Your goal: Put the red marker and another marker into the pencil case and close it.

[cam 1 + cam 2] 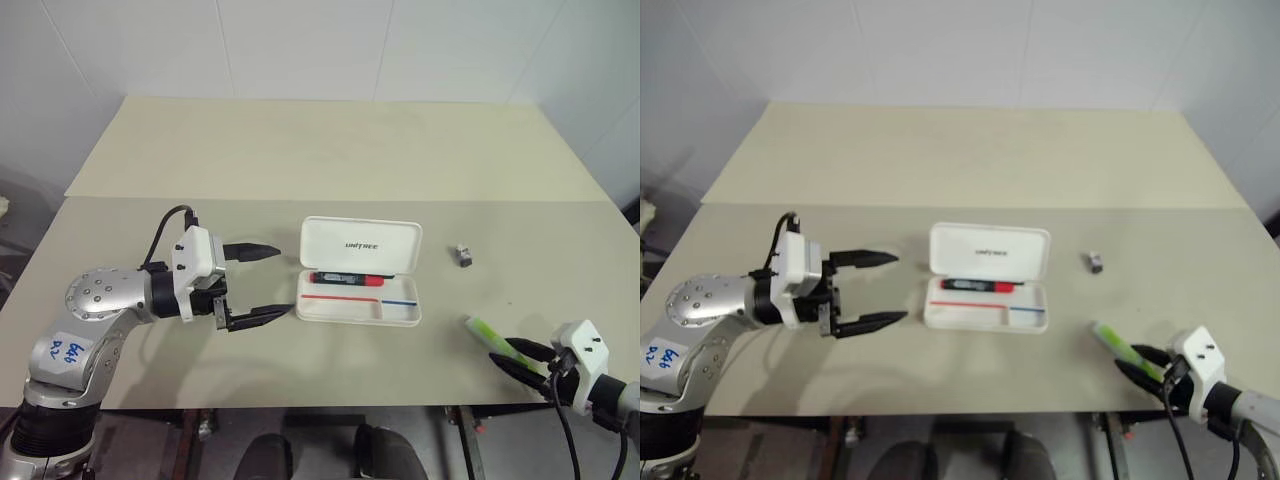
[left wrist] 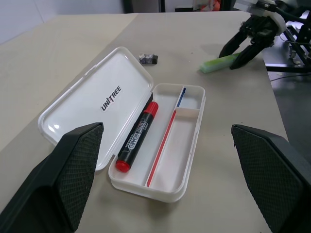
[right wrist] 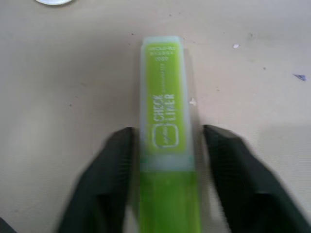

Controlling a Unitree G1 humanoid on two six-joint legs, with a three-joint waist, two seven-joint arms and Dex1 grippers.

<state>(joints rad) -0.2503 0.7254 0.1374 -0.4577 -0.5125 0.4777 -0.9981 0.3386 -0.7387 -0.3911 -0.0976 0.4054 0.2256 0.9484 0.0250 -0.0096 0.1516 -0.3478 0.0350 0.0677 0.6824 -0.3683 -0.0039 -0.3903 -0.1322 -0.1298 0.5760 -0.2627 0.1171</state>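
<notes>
The white pencil case (image 1: 404, 316) lies open at the table's middle, lid propped up at the back. In its tray lies the red marker (image 1: 345, 278), black-barrelled with a red cap, along the hinge side. My left gripper (image 1: 285, 280) hovers just left of the case, open wide with nothing between its fingers. The other marker, lime green (image 1: 488, 332), lies on the table near the front right edge. My right gripper (image 1: 503, 352) has a black finger on each side of that marker's near end (image 3: 164, 121), not yet shut on it, and the marker still rests on the table.
A small dark grey object (image 1: 464, 256) sits on the table to the right of the case. A seam joins the near table to a second one (image 1: 330, 140) behind it. The front edge runs close under my right gripper.
</notes>
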